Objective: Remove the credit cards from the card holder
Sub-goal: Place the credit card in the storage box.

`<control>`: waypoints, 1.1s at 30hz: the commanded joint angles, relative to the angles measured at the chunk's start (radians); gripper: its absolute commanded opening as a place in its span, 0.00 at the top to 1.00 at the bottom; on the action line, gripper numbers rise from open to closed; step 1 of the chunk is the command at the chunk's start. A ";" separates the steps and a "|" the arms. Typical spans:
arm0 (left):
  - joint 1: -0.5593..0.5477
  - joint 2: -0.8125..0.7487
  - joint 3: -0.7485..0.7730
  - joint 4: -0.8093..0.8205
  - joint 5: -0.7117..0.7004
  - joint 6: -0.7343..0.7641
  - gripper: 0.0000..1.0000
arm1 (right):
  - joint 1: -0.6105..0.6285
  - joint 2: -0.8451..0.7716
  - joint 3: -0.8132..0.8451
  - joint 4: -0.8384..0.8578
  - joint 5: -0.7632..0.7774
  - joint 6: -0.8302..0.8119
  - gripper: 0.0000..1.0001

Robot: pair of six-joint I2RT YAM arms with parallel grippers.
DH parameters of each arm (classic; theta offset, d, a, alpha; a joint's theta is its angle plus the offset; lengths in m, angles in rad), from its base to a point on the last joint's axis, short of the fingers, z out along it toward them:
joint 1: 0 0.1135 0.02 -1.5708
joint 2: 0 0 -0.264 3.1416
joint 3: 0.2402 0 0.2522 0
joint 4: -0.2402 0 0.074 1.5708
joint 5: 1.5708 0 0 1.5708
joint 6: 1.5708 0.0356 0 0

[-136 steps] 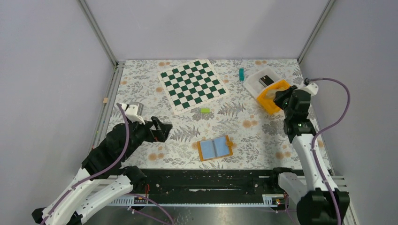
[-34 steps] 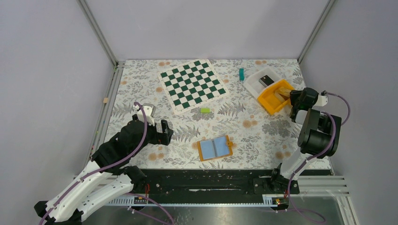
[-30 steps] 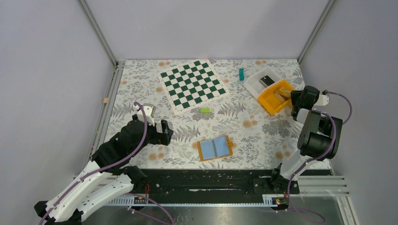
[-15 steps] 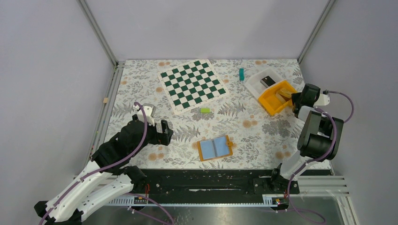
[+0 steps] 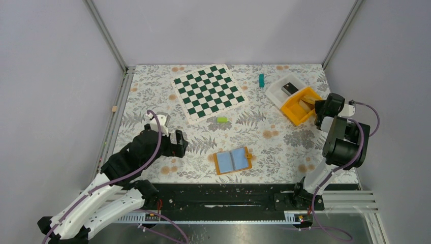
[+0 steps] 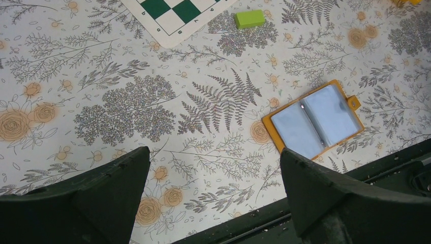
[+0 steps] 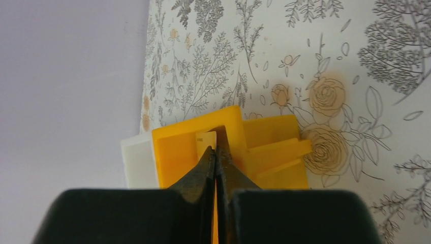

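Observation:
The orange card holder [image 5: 247, 151] lies open and flat near the table's front middle, with two light-blue credit cards [image 5: 224, 161] in its pockets. In the left wrist view the holder [image 6: 269, 122] lies to the right of the jaws, with the cards [image 6: 295, 131] still in it. My left gripper [image 5: 178, 144] is open and empty, above the cloth to the left of the holder, also seen in its own wrist view [image 6: 213, 152]. My right gripper [image 5: 317, 107] is far to the right, with its fingers [image 7: 216, 151] pressed together at the wall of the orange bin [image 7: 178, 152].
The orange bin [image 5: 300, 104] stands against a white tray [image 5: 277, 91] at the back right. A chessboard mat [image 5: 208, 91] lies at the back middle. A small green block [image 5: 222, 120] lies beside it, also seen in the left wrist view [image 6: 249, 19]. A teal block [image 5: 261, 80] stands farther back.
The right arm has folded back toward the right wall, and the orange bin and white tray have turned and shifted slightly right with it. The left gripper has moved a little nearer the holder.

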 commanded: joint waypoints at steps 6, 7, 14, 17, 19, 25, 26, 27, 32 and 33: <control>0.002 0.011 0.028 0.019 -0.004 0.018 0.01 | -0.003 0.051 -0.052 0.157 0.031 0.011 1.00; 0.003 0.011 0.027 0.020 -0.005 0.018 0.01 | -0.003 0.046 -0.052 0.151 0.036 0.003 0.97; 0.003 0.015 0.028 0.019 -0.006 0.017 0.01 | -0.003 0.038 0.011 0.030 0.017 -0.032 0.78; 0.001 0.013 0.027 0.019 -0.007 0.015 0.01 | -0.003 0.028 0.019 -0.006 0.027 -0.024 0.74; 0.002 0.013 0.027 0.019 -0.008 0.013 0.01 | -0.003 0.019 0.041 -0.056 0.031 -0.032 0.72; 0.002 0.015 0.027 0.019 -0.005 0.013 0.01 | -0.003 -0.021 0.133 -0.269 0.095 -0.085 0.62; 0.003 0.014 0.027 0.019 -0.004 0.013 0.01 | -0.003 -0.026 0.149 -0.297 0.105 -0.096 0.61; 0.003 0.014 0.027 0.020 -0.004 0.013 0.01 | -0.003 -0.030 0.168 -0.330 0.113 -0.108 0.60; 0.002 0.014 0.028 0.018 -0.003 0.013 0.01 | -0.003 -0.039 0.242 -0.453 0.137 -0.134 0.57; 0.002 0.014 0.028 0.018 -0.001 0.013 0.01 | -0.003 -0.044 0.247 -0.460 0.136 -0.138 0.56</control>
